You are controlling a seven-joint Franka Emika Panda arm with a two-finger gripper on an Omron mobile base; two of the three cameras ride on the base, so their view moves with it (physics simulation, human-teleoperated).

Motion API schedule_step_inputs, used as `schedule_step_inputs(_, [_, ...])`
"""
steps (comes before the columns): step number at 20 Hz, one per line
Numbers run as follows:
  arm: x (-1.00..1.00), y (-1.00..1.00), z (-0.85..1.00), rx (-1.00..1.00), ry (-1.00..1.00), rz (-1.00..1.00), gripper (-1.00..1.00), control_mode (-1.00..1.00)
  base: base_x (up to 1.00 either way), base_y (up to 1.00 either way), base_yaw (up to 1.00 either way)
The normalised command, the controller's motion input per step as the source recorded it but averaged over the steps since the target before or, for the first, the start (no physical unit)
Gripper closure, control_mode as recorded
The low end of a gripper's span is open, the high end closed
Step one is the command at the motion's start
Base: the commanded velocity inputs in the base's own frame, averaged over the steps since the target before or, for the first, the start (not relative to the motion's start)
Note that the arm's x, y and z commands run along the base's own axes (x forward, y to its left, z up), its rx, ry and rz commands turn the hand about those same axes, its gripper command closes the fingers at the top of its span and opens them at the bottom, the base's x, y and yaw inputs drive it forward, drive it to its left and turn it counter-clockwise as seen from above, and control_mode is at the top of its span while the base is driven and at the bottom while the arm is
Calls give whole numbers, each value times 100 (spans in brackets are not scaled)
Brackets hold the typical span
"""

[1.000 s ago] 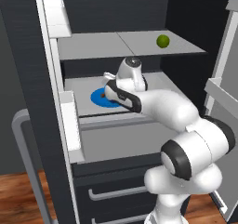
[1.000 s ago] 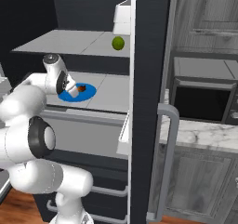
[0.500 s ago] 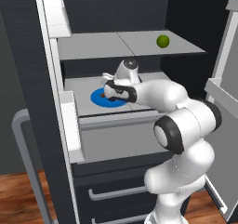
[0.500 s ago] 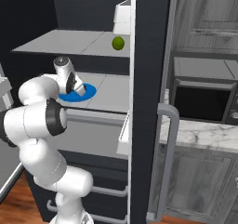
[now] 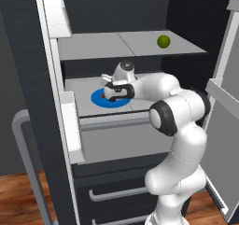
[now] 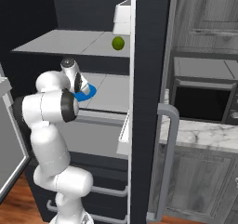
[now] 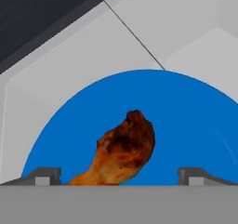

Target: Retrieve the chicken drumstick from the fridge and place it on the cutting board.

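The fridge (image 5: 42, 126) stands open, a green fruit (image 5: 163, 41) on its upper shelf. On the shelf below lies a blue plate (image 7: 195, 125). The claw (image 7: 119, 175) hovers released just over that plate, fingertips (image 7: 44, 175) either side of the chicken drumstick (image 7: 123, 151) lying on it.
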Motion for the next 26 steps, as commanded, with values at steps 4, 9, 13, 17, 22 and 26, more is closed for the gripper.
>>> schedule_step_inputs(4, [53, 0, -22, -3, 0, 0, -100, -100, 0, 0, 0])
schedule_step_inputs(9, [48, 0, -21, -4, 0, 0, -100, -100, 0, 0, 0])
schedule_step_inputs(13, [25, 0, -28, -4, 0, 0, -100, -100, 0, 0, 0])
schedule_step_inputs(17, [0, 0, -11, 0, 0, 1, 100, -100, 0, 0, 0])
schedule_step_inputs(22, [0, 0, 0, 0, 0, 0, 100, -100, 0, 0, 0])
schedule_step_inputs(26, [0, 0, 0, 0, 0, 0, 100, -100, 0, 0, 0])
